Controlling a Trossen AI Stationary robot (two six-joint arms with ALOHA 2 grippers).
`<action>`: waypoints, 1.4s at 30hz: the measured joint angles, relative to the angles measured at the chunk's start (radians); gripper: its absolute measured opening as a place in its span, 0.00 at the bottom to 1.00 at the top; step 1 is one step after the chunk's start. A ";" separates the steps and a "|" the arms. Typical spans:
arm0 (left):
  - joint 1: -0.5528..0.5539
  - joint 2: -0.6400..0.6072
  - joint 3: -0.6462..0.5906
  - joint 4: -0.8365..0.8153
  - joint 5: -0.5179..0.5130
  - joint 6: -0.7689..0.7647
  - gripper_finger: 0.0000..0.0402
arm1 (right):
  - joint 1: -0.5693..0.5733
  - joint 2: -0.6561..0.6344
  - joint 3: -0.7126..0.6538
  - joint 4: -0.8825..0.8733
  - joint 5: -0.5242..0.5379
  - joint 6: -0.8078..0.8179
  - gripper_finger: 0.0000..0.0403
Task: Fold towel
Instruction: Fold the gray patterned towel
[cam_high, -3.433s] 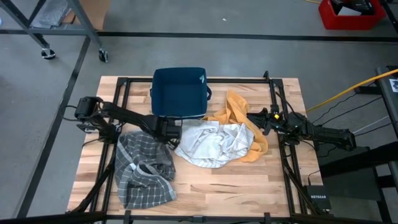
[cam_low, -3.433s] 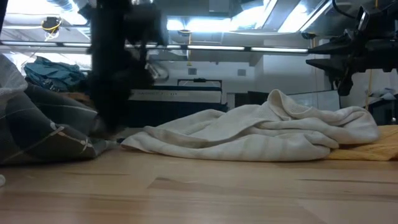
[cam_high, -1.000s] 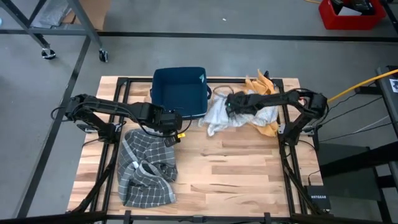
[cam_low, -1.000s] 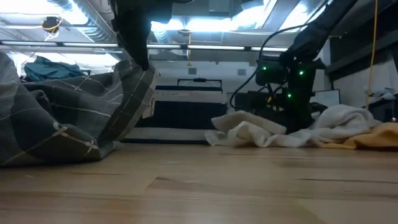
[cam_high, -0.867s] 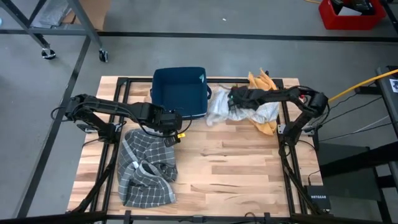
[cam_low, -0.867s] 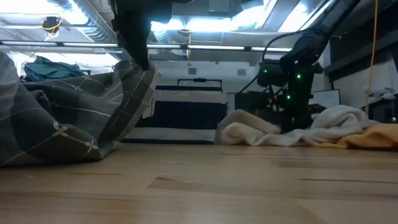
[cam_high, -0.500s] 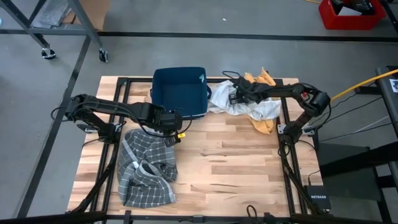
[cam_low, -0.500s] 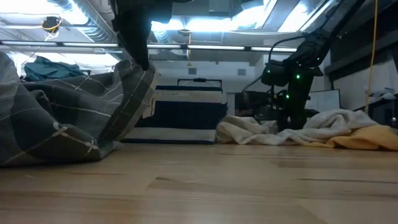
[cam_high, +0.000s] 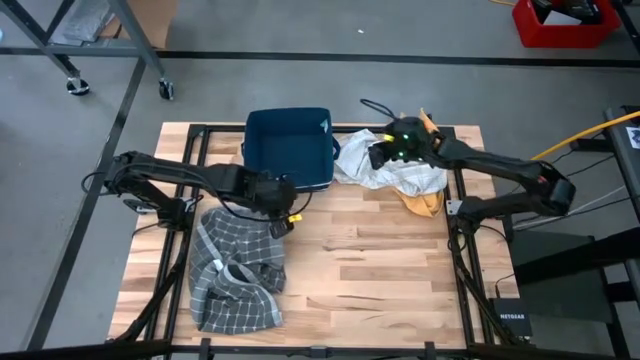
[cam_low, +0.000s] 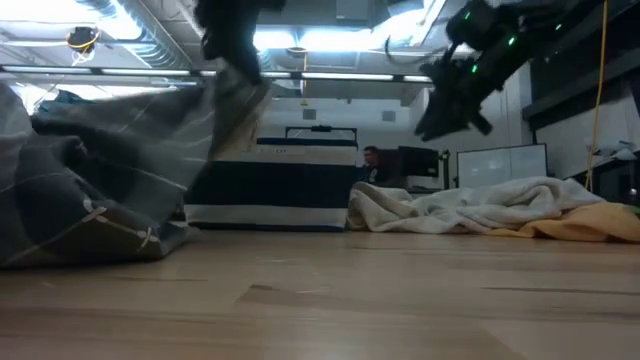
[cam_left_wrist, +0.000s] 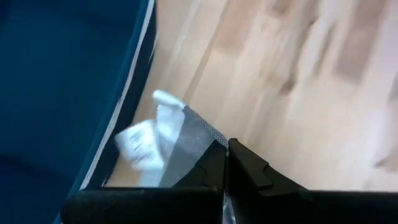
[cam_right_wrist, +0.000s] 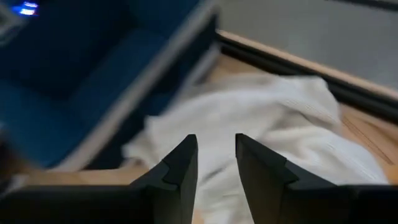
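A grey plaid towel (cam_high: 235, 270) lies heaped on the table's left near part, one corner drawn up by my left gripper (cam_high: 280, 207), which is shut on it. In the low view that gripper (cam_low: 238, 55) hangs high over the heap (cam_low: 90, 200). A white towel (cam_high: 395, 172) lies crumpled at the far right, against the blue bin. My right gripper (cam_high: 380, 155) hovers open above it, touching nothing; its wrist view shows nothing in the gap between its fingers (cam_right_wrist: 216, 155), with the white towel (cam_right_wrist: 267, 118) below. My left gripper pinches an edge of the plaid towel beside its white label (cam_left_wrist: 186, 134) between its two shut fingers. It comes from above, slanting down. The held part (cam_low: 225, 110) is lifted and stretched out, while the rest of the towel lies on the table.
A dark blue bin (cam_high: 288, 146) stands at the far middle. An orange cloth (cam_high: 425, 203) lies partly under the white towel near the right edge. Bare wood spans the table's middle and near right. A person (cam_low: 372, 160) sits in the room beyond.
My right gripper has pushed the white towel toward the far right, then risen clear of it and tipped up toward level. My left gripper has risen with the plaid towel's corner, pulling that part higher and more stretched; the heap stays put.
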 joint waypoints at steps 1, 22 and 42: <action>-0.005 0.000 0.024 0.010 0.001 0.008 0.00 | 0.013 -0.020 0.000 -0.002 -0.013 -0.005 0.29; -0.059 0.000 0.505 0.154 0.116 0.165 0.00 | 0.329 -0.017 0.000 0.418 -0.116 -0.213 0.29; -0.227 -0.005 0.780 0.059 0.260 0.314 0.00 | 0.352 0.012 0.000 0.627 -0.125 -0.225 0.29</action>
